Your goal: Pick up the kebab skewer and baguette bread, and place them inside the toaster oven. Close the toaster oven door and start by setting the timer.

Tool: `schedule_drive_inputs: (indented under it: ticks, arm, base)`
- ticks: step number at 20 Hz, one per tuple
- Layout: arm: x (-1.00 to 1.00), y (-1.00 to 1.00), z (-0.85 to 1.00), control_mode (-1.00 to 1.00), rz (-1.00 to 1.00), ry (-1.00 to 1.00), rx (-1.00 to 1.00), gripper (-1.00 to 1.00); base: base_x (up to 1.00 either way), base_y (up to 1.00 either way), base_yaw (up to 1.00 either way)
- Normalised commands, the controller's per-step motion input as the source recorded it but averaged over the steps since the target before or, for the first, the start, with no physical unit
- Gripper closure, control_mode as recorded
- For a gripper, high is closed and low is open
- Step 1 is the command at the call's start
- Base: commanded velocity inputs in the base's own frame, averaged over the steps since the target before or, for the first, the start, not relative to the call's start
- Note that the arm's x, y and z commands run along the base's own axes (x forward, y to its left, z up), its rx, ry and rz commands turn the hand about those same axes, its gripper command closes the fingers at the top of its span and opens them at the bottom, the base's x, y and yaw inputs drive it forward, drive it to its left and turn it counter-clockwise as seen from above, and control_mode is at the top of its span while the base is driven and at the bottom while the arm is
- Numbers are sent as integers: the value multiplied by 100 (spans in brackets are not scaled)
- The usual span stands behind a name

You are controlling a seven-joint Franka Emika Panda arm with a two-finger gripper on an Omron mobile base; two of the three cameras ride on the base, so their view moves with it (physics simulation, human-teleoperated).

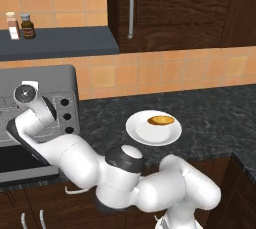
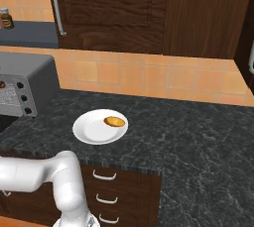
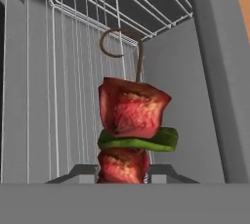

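The jaws [image 3: 123,173] are clamped narrow on the kebab skewer [image 3: 132,127], which rises straight out from between them: a red meat chunk at the tips, a green slice above, a larger red chunk, then the bare hooked end. Ahead of the jaws lies the wire rack [image 3: 63,96] inside the toaster oven [image 1: 50,80], so the first item is being carried into the cavity. My judgement: the next move calls for lowering the skewer onto the rack and releasing it, then backing out for the bread. The baguette bread [image 1: 160,120] lies well to the right of the jaws, on the white plate [image 1: 145,133] on the desk [image 2: 198,132]. The fingertips are mostly cut off, and whether the skewer touches the rack cannot be told.
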Motion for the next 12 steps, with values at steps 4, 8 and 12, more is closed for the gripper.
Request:
schedule_drive_inputs:
  ticks: [4,8,12]
  arm:
    - [24,0,-26,-100,0,0,0,100]
    - [28,0,-20,-100,0,1,0,100]
    - [15,0,-6,-100,1,4,0,-100]
  base:
    - [0,0,0]
    - [0,0,0]
    - [0,0,0]
